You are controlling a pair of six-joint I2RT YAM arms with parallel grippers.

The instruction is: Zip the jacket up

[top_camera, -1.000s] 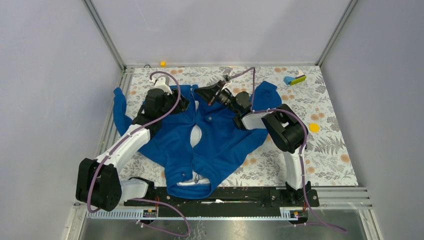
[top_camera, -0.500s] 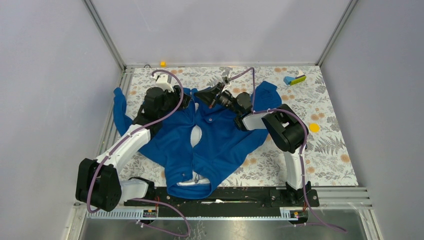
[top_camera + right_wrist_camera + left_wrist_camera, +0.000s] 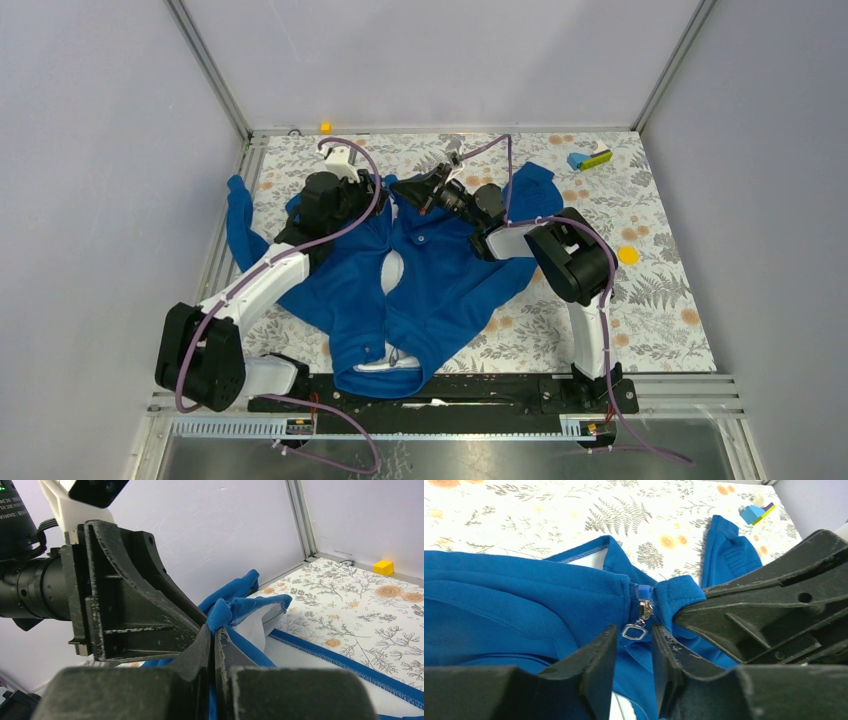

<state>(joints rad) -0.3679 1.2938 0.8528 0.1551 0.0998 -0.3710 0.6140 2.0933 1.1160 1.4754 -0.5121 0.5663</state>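
Your floral counter (image 3: pixel 660 300) carries the blue jacket (image 3: pixel 440 290) spread out, a blue-and-green block (image 3: pixel 590 158) at the far right corner, and a yellow disc (image 3: pixel 628 255) near the right edge.

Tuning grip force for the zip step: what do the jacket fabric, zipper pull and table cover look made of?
Jacket: soft knit, maybe cotton-blend fleece; matte royal blue, folds softly, stitched edges.
Zipper pull: looks like metal; silver with bright glints.
Table cover: flat matte sheet with a floral print; paper, vinyl or cloth, cannot tell.
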